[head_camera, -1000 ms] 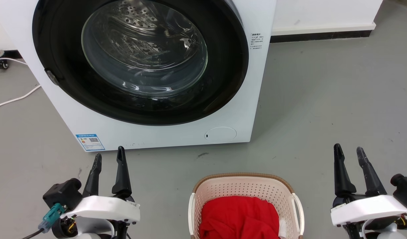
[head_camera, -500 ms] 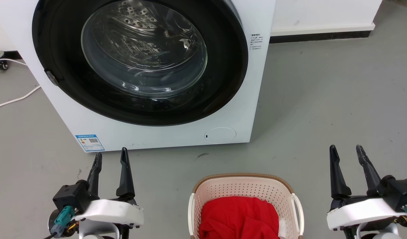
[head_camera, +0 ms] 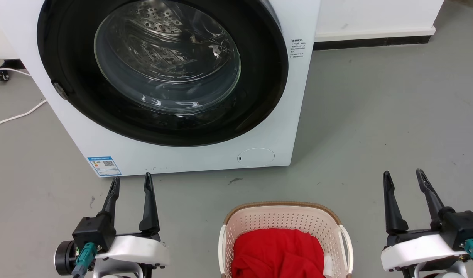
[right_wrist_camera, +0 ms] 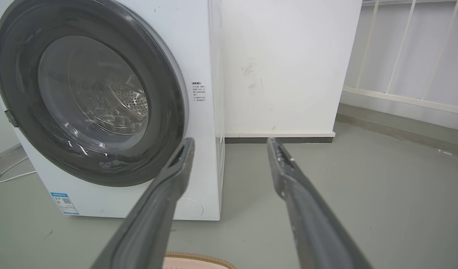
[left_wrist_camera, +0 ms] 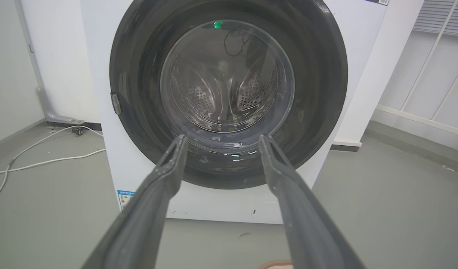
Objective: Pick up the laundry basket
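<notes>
A white front-loading washing machine [head_camera: 167,77] with a round dark glass door stands on a grey floor [head_camera: 375,116]. Just before it sits the cream perforated plastic laundry basket [head_camera: 282,218], brown-rimmed, holding a crumpled red cloth [head_camera: 279,253]. The left gripper [head_camera: 132,178] and right gripper [head_camera: 404,173] flank it, apart from it, fingers spread and empty.

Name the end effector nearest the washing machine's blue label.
The left end effector: its fingertips end just below the blue label; the right end effector is beyond the laundry basket.
</notes>
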Available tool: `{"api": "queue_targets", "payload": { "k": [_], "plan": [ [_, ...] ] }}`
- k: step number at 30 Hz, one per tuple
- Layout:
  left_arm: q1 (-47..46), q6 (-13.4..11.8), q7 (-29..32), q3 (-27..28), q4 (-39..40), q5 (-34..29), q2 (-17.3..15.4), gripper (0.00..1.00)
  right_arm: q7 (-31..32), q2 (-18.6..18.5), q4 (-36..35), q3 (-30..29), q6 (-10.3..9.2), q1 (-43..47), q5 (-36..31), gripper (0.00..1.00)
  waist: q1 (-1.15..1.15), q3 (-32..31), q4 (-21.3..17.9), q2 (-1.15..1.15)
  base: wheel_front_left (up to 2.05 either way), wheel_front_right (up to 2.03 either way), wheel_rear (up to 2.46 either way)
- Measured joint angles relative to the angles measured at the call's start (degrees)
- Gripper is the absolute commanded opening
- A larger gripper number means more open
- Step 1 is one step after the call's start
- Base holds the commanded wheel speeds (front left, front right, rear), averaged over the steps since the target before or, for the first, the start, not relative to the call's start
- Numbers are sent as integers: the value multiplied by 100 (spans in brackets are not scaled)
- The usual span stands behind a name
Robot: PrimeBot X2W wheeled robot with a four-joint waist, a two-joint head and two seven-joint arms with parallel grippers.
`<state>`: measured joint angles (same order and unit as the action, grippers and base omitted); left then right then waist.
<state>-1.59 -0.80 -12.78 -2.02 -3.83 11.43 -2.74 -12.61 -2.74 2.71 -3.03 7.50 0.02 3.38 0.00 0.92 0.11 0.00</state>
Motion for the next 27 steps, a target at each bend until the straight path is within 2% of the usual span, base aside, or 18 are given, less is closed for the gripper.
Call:
{"api": "queue_targets", "payload": {
  "k": [17,27],
  "plan": [
    [63,-79,-168,-12,51,-636,-3,100,-187,-1,-76,-58,0,4,-555,100,0,34,2,0,0,0,0],
    [111,-99,-227,-5,64,-815,-4,100,-246,-2,-56,-26,0,9,-553,100,0,27,-21,0,0,0,0]
  ]
}}
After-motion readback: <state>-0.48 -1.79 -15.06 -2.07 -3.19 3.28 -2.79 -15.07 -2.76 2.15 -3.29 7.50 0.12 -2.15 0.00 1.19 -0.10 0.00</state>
